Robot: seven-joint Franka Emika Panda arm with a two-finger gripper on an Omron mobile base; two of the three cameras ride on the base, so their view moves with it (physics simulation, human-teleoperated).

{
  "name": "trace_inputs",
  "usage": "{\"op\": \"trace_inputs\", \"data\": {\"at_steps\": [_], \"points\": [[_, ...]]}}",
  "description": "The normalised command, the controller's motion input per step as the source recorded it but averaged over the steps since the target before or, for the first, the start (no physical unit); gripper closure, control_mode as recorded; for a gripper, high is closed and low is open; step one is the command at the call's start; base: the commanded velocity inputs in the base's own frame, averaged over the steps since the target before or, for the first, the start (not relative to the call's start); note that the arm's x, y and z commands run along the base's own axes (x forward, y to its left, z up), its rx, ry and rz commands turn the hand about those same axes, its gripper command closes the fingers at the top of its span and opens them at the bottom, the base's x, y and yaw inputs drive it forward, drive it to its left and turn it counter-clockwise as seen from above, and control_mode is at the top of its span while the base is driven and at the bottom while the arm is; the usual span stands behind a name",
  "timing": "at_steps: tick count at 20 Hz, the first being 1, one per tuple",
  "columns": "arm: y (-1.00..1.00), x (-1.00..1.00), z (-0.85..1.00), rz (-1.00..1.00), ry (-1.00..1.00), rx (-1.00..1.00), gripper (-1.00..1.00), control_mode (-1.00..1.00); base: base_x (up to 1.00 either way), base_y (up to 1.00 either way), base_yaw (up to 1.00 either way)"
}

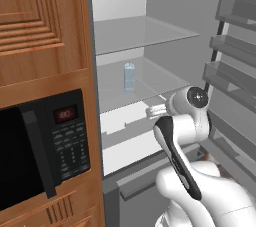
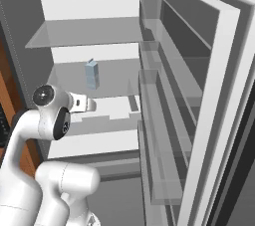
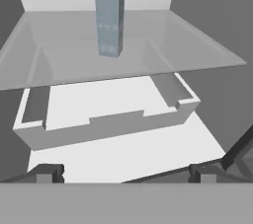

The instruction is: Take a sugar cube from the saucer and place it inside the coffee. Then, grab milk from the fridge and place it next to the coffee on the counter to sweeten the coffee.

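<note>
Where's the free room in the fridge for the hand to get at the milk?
The glass shelf around the milk is bare on both sides and in front, so the open gripper has a clear lane. The upper shelf is bare too. Tightest by the door racks on the right.

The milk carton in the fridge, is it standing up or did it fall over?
Standing up. The milk sits upright on a clear glass shelf in the open fridge, its gabled top pointing upward.

flat even rendered light, soft low-resolution blur
</note>
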Motion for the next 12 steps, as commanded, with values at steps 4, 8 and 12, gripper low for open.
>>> {"op": "trace_inputs", "data": {"at_steps": [4,8,12], "points": [[0.11,0.14,0.79,0.0,-0.01,0.04,-1.0,-1.0,0.0,0.0,0.0],[0.28,0.28,0.7,0.0,0.0,0.12,-1.0,-1.0,0.0,0.0,0.0],[0.32,0.25,0.41,0.0,0.07,0.15,-1.0,-1.0,0.0,0.0,0.0]]}}
